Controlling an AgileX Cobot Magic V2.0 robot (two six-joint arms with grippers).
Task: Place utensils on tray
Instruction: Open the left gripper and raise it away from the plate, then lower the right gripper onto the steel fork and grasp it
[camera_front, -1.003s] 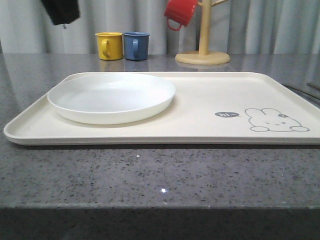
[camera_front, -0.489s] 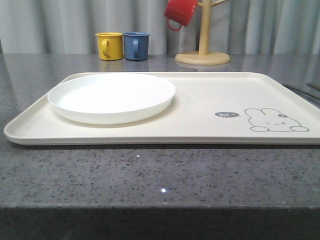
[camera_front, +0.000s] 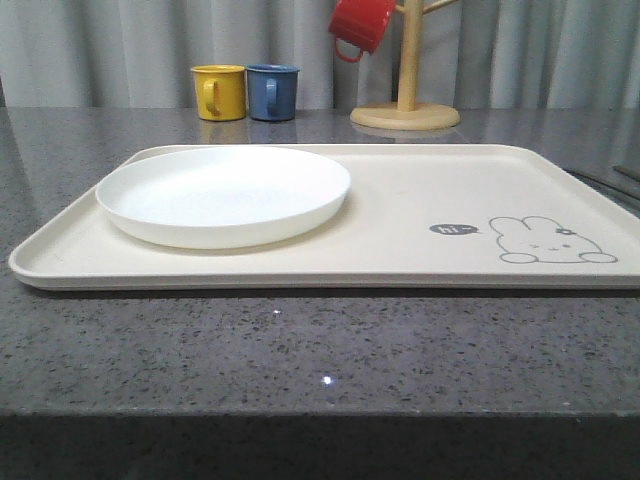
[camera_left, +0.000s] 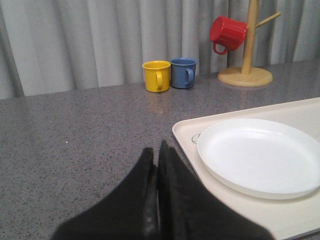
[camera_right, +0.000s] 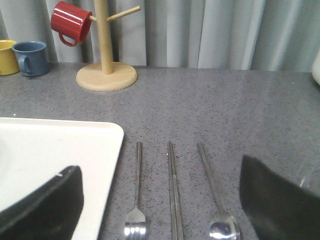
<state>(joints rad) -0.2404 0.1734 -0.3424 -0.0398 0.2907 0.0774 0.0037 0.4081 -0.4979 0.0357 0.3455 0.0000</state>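
Observation:
Three utensils lie side by side on the grey counter just beside the tray's corner in the right wrist view: a fork (camera_right: 137, 195), a pair of chopsticks (camera_right: 173, 195) and a spoon (camera_right: 216, 200). My right gripper (camera_right: 160, 167) hangs open above them, its black fingers (camera_right: 45, 205) wide apart, one over the tray's edge and one past the spoon. The cream tray (camera_front: 420, 205) with the rabbit drawing holds a white plate (camera_front: 222, 192). My left gripper (camera_left: 157, 151) is shut with nothing in it, over the counter next to the tray's corner (camera_left: 184, 137).
A yellow mug (camera_front: 219, 91) and a blue mug (camera_front: 272, 91) stand behind the tray. A wooden mug tree (camera_front: 406, 105) with a red mug (camera_front: 360, 24) hung on it stands at the back. Curtains close off the far side.
A black part of an arm that hung at the top left of the front view a second ago has gone out of the frame. Tray and plate stay put.

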